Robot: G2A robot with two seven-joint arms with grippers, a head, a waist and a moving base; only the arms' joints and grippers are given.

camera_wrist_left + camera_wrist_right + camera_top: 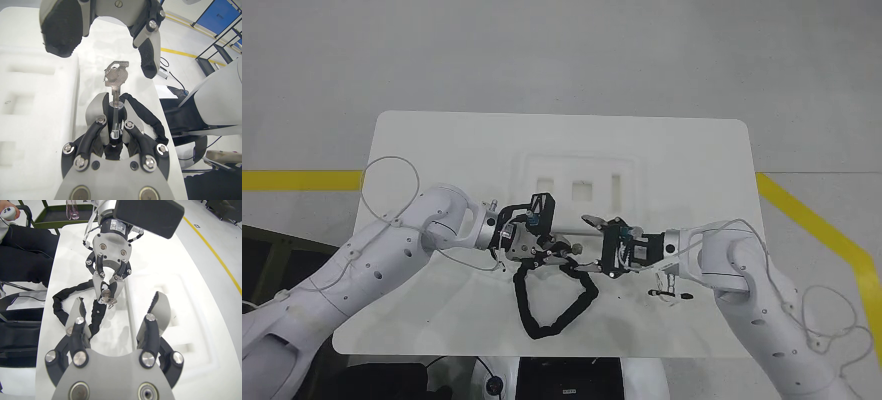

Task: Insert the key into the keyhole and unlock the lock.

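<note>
A black fabric-covered chain lock (554,305) lies looped on the white table (692,150). My left gripper (115,103) is shut on the lock's chrome cylinder (115,125), holding it off the table. A silver key (115,79) on a thin ring stands with its blade in the keyhole, and nothing is gripping it. My right gripper (119,306) faces the key head-on a short way off and is open, its padded fingers (149,56) on either side of the key's head without touching it. From the right wrist the cylinder's face (105,292) and key (109,301) show between the left fingers.
A white foam insert (582,185) with several rectangular cut-outs lies on the table just behind both grippers. The chain's loop trails toward the table's front edge. A small dark cable piece (664,287) is attached to the right arm.
</note>
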